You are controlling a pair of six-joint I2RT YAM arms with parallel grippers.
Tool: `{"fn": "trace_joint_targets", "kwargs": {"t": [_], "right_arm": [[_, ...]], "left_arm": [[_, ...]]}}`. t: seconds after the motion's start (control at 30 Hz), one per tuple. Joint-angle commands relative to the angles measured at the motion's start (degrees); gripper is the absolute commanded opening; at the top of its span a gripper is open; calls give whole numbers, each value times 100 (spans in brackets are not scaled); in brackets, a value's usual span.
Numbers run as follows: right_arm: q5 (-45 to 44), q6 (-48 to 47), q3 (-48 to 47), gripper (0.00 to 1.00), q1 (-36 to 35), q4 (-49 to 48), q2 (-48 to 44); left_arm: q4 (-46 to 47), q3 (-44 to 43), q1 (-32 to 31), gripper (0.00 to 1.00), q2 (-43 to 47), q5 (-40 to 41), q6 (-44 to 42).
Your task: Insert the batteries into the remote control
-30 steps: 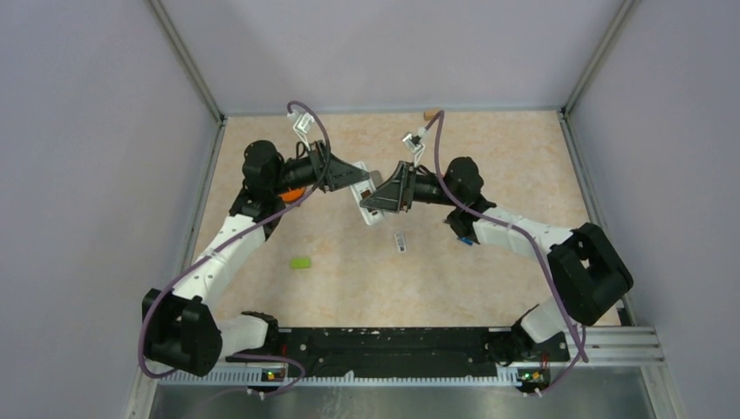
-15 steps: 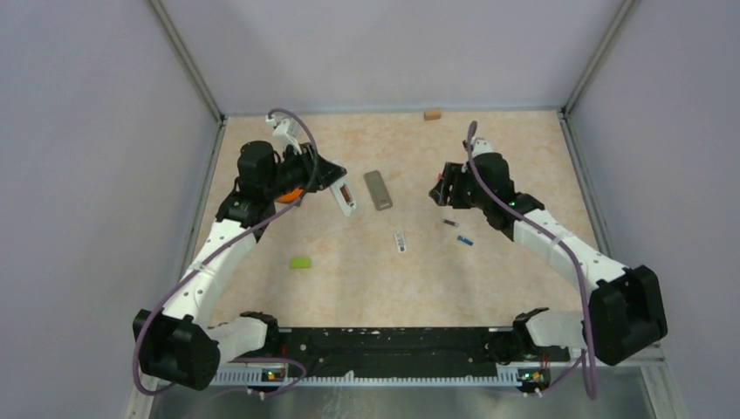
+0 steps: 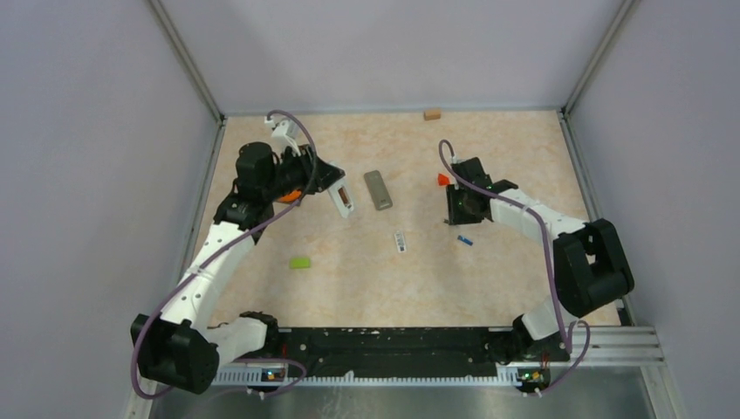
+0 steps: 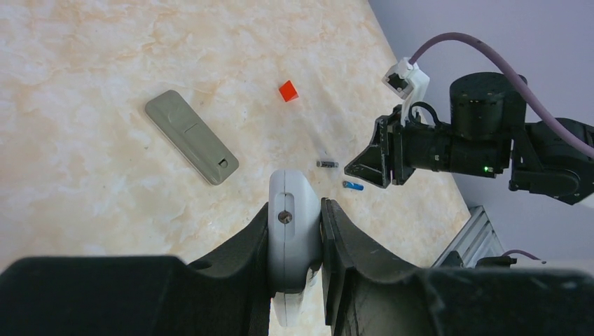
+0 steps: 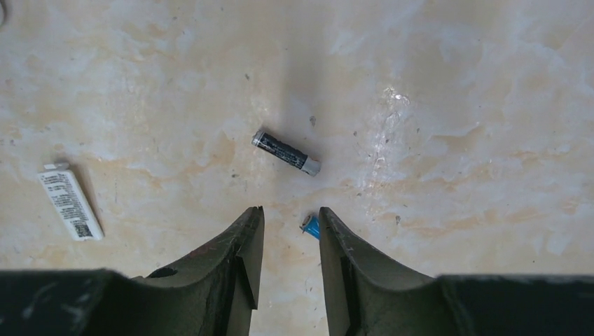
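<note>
My left gripper is shut on the white remote body, held above the table's left half; in the left wrist view the remote is clamped between both fingers. The remote's grey cover lies flat at the centre and also shows in the left wrist view. My right gripper is open and empty, pointing down over the batteries. In the right wrist view a dark battery lies just ahead of the right gripper. A blue battery lies below the right fingertip, partly hidden.
A red wedge block sits just beyond the right gripper. A small white labelled piece lies near the centre, a green piece at the left, a tan block by the back wall. An orange object shows under the left arm.
The grippers have parted from the centre. The grey cover now lies on the table. My right gripper has swung right and come down over the batteries. My left gripper has drawn back with the remote.
</note>
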State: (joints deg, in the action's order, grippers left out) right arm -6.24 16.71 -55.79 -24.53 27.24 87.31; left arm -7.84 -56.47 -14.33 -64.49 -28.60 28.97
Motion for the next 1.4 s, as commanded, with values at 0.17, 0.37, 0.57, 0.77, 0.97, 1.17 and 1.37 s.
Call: {"fn": "trace_joint_targets", "kwargs": {"t": [0.17,0.37,0.57,0.77,0.97,1.17,1.37], "right_arm": [[153,1706,-385,33,247,108,428],[270,3224,-242,33,247,-9,469],[413,4637,-42,31,247,40,549],[385,6094,262,36,243,-72,463],[100,6708,106,43,245,230,656],[-18,7047,123,44,284,145,725],[44,7133,112,44,465,13,812]], "left_arm": [[327,-30,27,0,197,-244,-23],[930,18,26,0,102,-1290,9],[1082,6,26,0,50,-1600,-21],[1091,41,26,0,55,-1607,-36],[1074,57,26,0,66,-1640,-75],[1065,57,26,0,60,-1634,-102],[1057,74,26,0,47,-1640,-129]]}}
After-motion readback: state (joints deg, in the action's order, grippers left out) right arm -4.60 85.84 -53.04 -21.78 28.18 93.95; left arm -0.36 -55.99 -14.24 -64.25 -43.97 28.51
